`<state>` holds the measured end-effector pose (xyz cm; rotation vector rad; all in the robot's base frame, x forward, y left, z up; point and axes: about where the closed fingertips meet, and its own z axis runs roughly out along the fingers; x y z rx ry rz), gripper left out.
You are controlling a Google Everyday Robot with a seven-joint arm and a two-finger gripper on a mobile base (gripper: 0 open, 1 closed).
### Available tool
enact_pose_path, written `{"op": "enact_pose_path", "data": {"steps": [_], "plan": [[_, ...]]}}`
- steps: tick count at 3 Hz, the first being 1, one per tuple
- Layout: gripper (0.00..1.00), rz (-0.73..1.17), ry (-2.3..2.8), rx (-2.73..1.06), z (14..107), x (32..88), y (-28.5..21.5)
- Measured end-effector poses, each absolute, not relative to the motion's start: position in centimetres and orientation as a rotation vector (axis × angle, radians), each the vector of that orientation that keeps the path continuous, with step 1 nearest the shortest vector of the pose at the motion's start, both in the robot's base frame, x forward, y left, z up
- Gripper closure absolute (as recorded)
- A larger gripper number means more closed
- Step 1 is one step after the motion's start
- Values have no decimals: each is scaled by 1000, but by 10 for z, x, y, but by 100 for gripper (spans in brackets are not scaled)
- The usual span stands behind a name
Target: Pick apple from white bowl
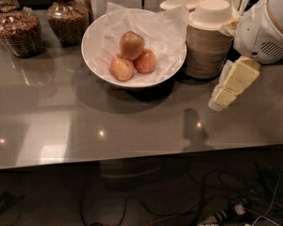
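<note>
Apple (131,44): we see it in the white bowl (91,48), far side.
End effector (221,98): right, over the counter (132,124); grip we cannot tell.

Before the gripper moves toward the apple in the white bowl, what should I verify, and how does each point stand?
1. Apple in full view, uncovered: ok.
2. Apple free of neighbours: not ok, it touches two smaller apples.
3. White bowl upright on the table: ok.
4. Gripper over the bowl: not ok, it hangs to the right, above the table.
5. Side room: not ok, stacked paper bowls stand close to the bowl's right rim.
</note>
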<state>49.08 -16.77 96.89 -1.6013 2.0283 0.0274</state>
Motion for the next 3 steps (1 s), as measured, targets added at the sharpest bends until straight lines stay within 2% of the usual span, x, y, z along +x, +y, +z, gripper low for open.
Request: {"op": "enact_pose_path", "data": {"steps": [3], "plan": [[0, 231, 1714, -1490, 998, 594, -59]]}}
